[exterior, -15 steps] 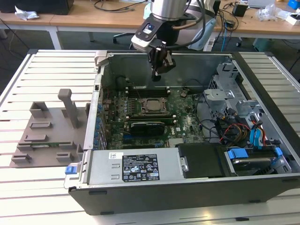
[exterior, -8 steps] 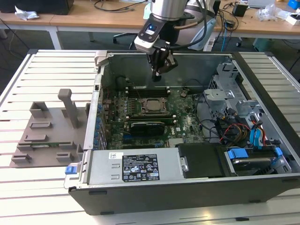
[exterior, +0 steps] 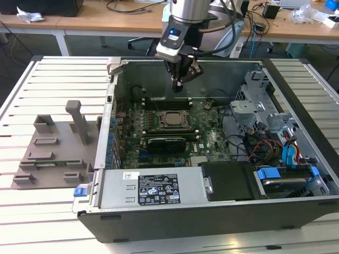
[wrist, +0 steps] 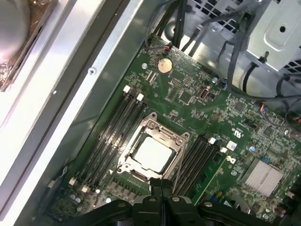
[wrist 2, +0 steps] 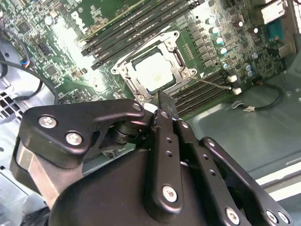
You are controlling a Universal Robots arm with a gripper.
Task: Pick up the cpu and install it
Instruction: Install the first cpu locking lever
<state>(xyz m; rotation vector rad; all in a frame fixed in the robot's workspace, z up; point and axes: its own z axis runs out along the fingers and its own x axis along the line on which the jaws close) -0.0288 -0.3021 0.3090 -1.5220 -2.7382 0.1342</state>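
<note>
While the end effector (exterior: 178, 85) hovers, the cpu (wrist: 151, 153) sits socketed.

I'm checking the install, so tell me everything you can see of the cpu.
The cpu is a flat square chip with a pale silvery metal top. It lies level inside the metal socket frame on the green motherboard, between memory slots. Nothing touches its top; the end effector hangs above it, shut and empty.

Bright room light; glare washes cpu (wrist: 151, 154) top pale; case (exterior: 222, 74) interior shadowed in exterior view.
</note>
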